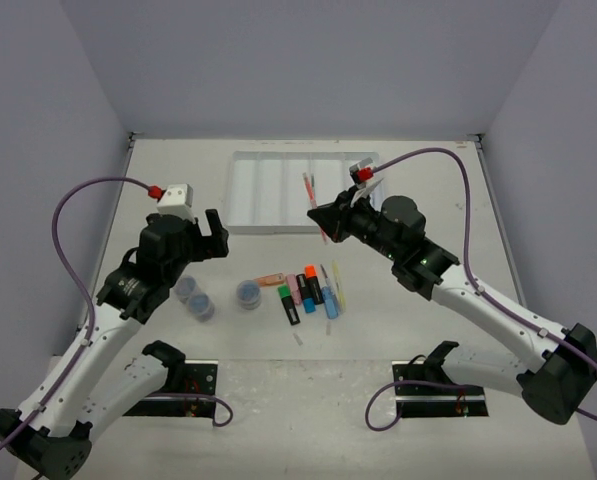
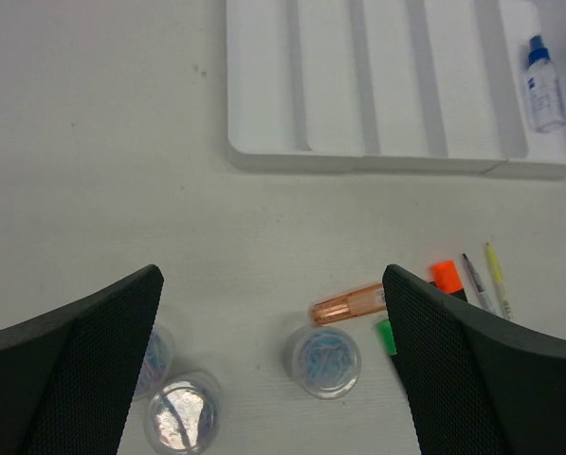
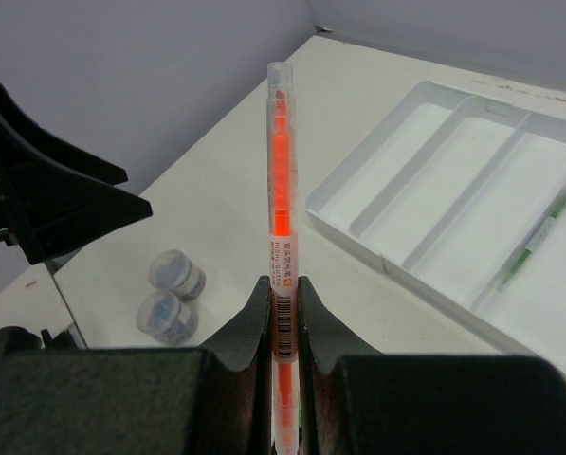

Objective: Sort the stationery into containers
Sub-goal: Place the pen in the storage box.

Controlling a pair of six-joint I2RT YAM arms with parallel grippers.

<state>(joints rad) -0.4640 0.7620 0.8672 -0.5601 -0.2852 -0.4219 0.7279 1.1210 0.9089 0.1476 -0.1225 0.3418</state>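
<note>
My right gripper [image 1: 319,214] [image 3: 283,286] is shut on a thin orange pen [image 1: 308,188] [image 3: 282,180] and holds it above the near edge of the white tray [image 1: 263,190] [image 3: 432,204]. A green pen [image 3: 535,237] lies in one tray compartment, and a blue-capped bottle [image 2: 544,85] lies in the rightmost one. My left gripper [image 1: 218,236] [image 2: 271,275] is open and empty, hovering over a clear tub [image 2: 325,361] [image 1: 248,294]. Two more tubs [image 1: 194,298] [image 2: 178,422] sit to its left. Highlighters [image 1: 303,290] and thin pens [image 2: 486,280] lie in a cluster mid-table.
A copper-coloured highlighter [image 2: 352,303] lies just beyond the middle tub, with orange [image 2: 446,275] and green [image 2: 387,336] highlighters beside my left gripper's right finger. Grey walls enclose the table on three sides. The tray [image 2: 264,142] lies beyond the left gripper.
</note>
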